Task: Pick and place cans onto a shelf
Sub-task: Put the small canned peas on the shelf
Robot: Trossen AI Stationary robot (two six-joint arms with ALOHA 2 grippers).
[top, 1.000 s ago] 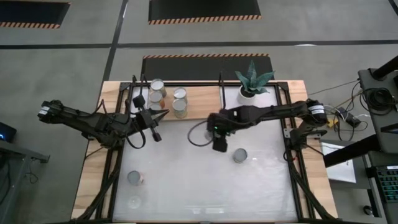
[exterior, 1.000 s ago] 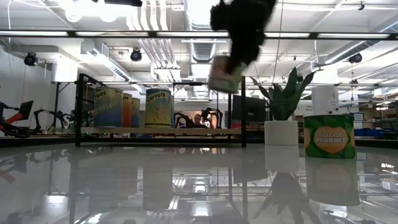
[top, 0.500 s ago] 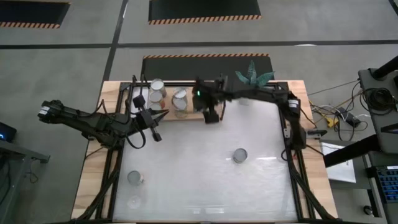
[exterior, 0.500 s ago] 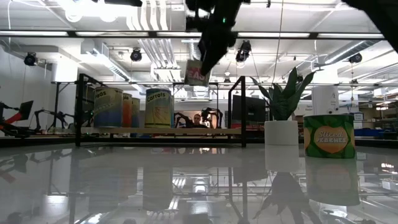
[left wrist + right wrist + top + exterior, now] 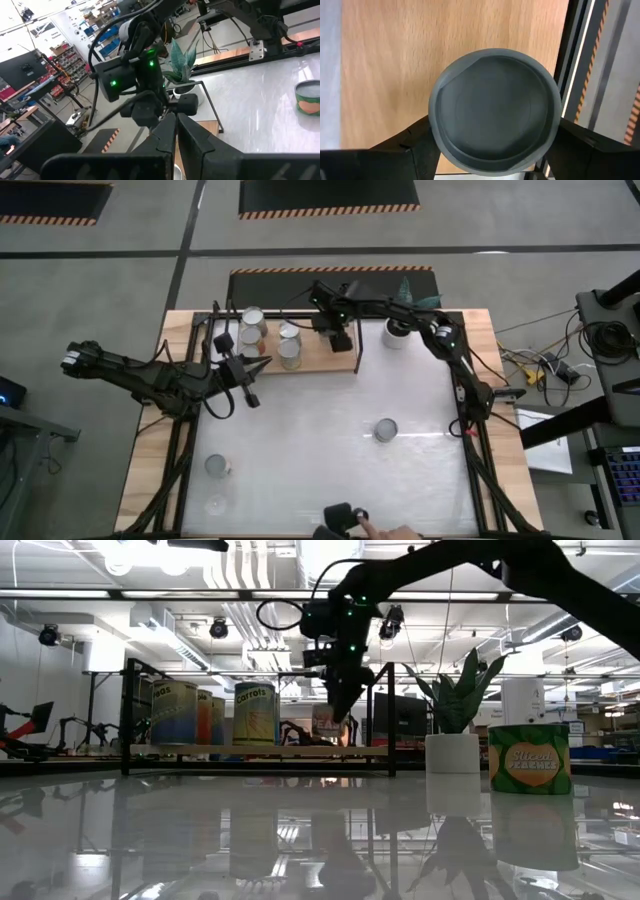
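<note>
My right gripper [image 5: 340, 338] stands over the right part of the shelf [image 5: 320, 362], a light wooden board in a black frame at the table's far edge, shut on a grey can [image 5: 495, 107]. In the low view this can [image 5: 328, 723] hangs just over the board. Several cans [image 5: 289, 333] stand upright on the shelf's left part. More cans stand on the white table: one [image 5: 386, 430] right of the middle, one [image 5: 217, 466] near left. My left gripper [image 5: 255, 370] waits shut, in the air at the shelf's left front. My right gripper pinches the can between its two fingers [image 5: 415, 145], one on each opposite side of the round wall [image 5: 436, 131], just below the top rim. The fingers point steeply down from above. The can hangs upright; whether its bottom touches the board I cannot tell.
A white pot with a spiky green plant [image 5: 455, 715] stands right of the shelf, under my right arm. A green-labelled can [image 5: 529, 758] shows at the right in the low view. A person's hand [image 5: 350, 525] reaches in at the near edge. Bare wood [image 5: 385, 60] lies beside the held can.
My right gripper has carried the can from over the table's middle toward the far edge, to above the shelf's right part, rolling its wrist on the way. The can, tilted before, now hangs upright close over the board. A hand has appeared at the near edge.
</note>
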